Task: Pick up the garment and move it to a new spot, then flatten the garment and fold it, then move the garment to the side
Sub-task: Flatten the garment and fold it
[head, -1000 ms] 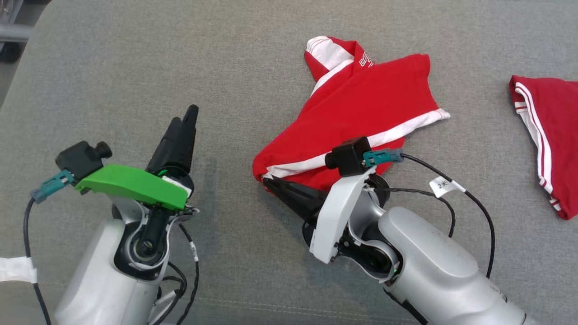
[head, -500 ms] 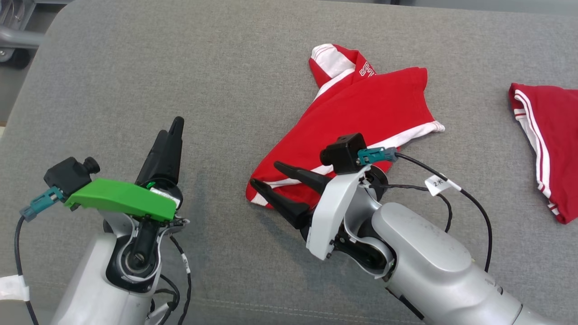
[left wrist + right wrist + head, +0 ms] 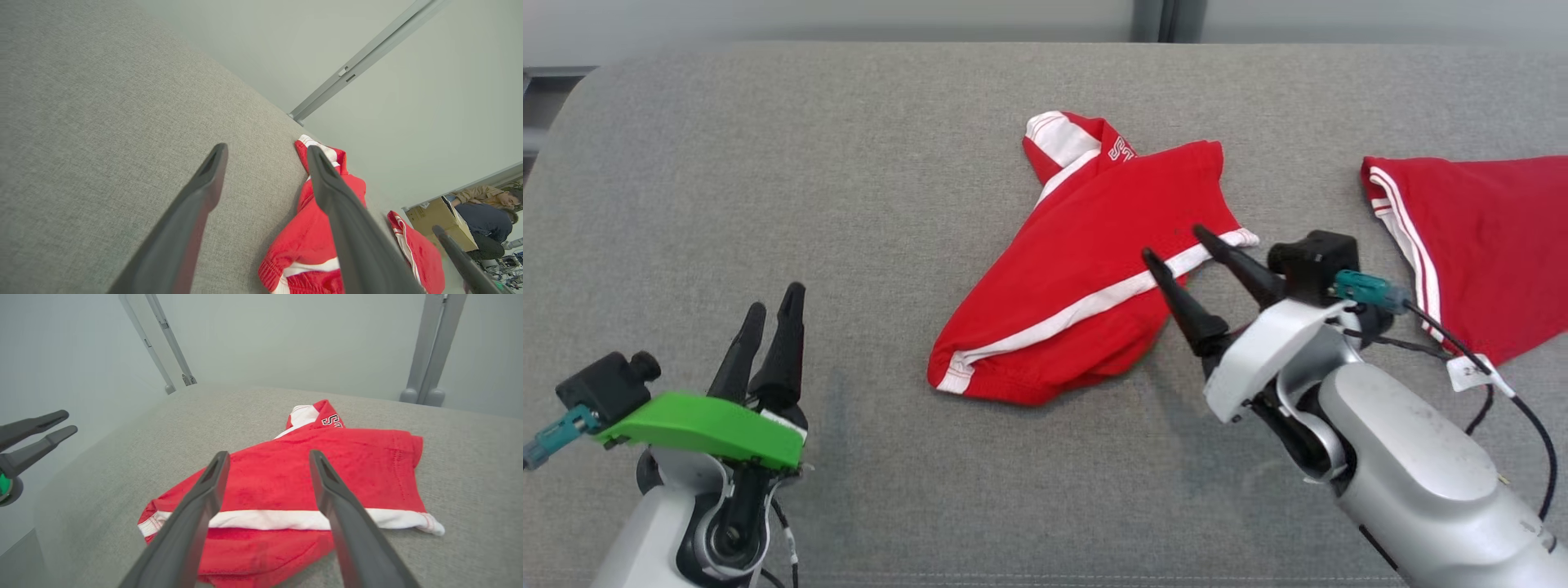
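**On the grey cushion: garment lying loose, both grippers spread**

On the grey cushion [image 3: 849,163] in front of you, the red garment [image 3: 1086,286] lies in a rumpled, partly folded heap near the middle. A white band runs slantwise across it, and a white-trimmed piece with lettering sticks out at its far end.

Your right gripper [image 3: 1174,243] is over the garment's right-hand edge, close to where the white band ends. Its fingers are spread wide with nothing between them. From the right wrist view they point over the red cloth, but the tips do not touch it.

Your left gripper [image 3: 775,299] is well apart from the garment, over bare cushion at the lower left, and its fingers are also parted and empty.

A second red cloth [image 3: 1478,245] with thin white stripes lies on the cushion to the right, beyond your right arm and separate from the garment.
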{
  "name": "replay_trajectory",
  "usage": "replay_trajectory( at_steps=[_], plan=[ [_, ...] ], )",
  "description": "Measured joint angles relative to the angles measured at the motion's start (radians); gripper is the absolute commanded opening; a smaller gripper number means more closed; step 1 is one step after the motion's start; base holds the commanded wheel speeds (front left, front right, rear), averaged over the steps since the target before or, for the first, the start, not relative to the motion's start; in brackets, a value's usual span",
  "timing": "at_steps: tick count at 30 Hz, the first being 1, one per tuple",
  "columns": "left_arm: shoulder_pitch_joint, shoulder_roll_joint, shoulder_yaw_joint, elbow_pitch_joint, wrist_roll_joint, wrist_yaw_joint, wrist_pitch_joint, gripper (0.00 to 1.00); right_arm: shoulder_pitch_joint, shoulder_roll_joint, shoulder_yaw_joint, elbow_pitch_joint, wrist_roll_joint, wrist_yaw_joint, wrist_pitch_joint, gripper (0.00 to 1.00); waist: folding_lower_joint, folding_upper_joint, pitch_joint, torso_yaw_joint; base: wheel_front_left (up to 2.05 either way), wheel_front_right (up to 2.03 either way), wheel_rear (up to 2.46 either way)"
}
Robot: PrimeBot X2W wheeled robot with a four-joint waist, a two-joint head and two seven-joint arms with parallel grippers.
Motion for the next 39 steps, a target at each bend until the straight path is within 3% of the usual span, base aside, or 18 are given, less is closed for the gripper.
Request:
replay_trajectory(
  at_steps=[6, 15, 31, 39],
  plan=[
    [0.074, 0.038, -0.009, 0.020, 0.058, 0.021, -0.023, 1.00, 0.102, -0.073, -0.109, -0.003, -0.007, -0.095, -0.095, 1.00, 0.0000, 0.0000, -0.032, -0.051, 0.00, 0.00, 0.00],
    [0.173, 0.090, -0.037, 0.014, 0.183, 0.040, -0.078, 1.00, 0.235, -0.138, -0.195, 0.010, -0.031, -0.104, -0.165, 1.00, 0.0000, 0.0000, -0.084, -0.119, 0.00, 0.00, 0.00],
    [0.310, 0.080, -0.090, -0.009, 0.344, 0.078, -0.106, 1.00, 0.446, -0.144, -0.343, 0.033, -0.072, -0.105, -0.175, 1.00, 0.0000, 0.0000, -0.182, -0.160, 0.00, 0.00, 0.00],
    [0.325, 0.096, -0.074, -0.043, 0.451, 0.081, -0.108, 1.00, 0.466, -0.125, -0.450, -0.032, -0.136, -0.105, -0.175, 1.00, 0.0000, 0.0000, -0.190, -0.155, 0.00, 0.00, 0.00]
  ],
)
